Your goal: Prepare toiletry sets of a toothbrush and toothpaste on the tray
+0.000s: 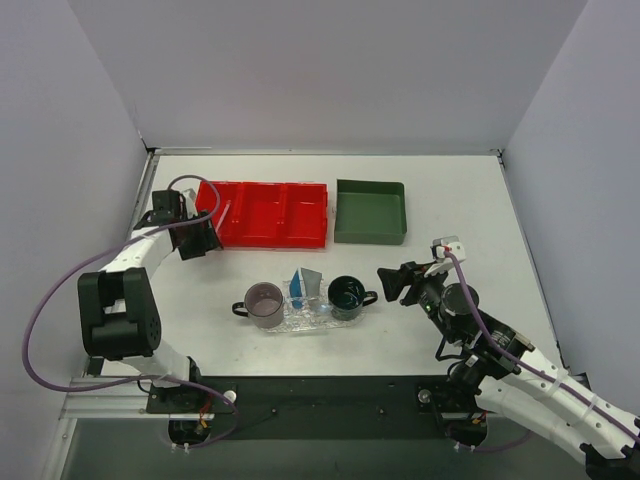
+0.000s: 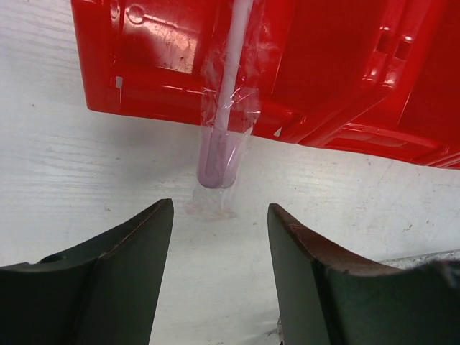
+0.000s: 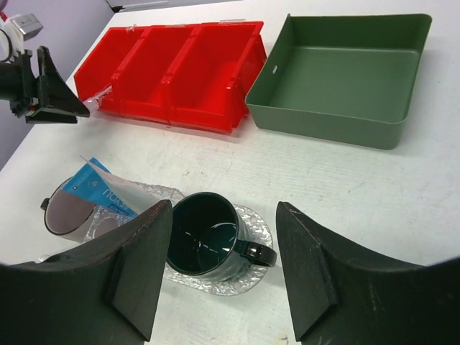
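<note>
Toothbrush (image 2: 219, 154), a slim pale clear-wrapped stick, is being propped over the red plastic bin's (image 2: 338, 65) wall, lilac end in the air above the white table (image 2: 86, 165), lengthwise straight ahead of the nearer left gripper's (image 2: 221, 215) parted, empty fingers.

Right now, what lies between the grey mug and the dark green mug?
A light-blue packet, tilted on the clear tray; the top view shows it.

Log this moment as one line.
left pincer: open, facing wrapped stick at red bin | right pincer: open, near green cup on tray
</note>
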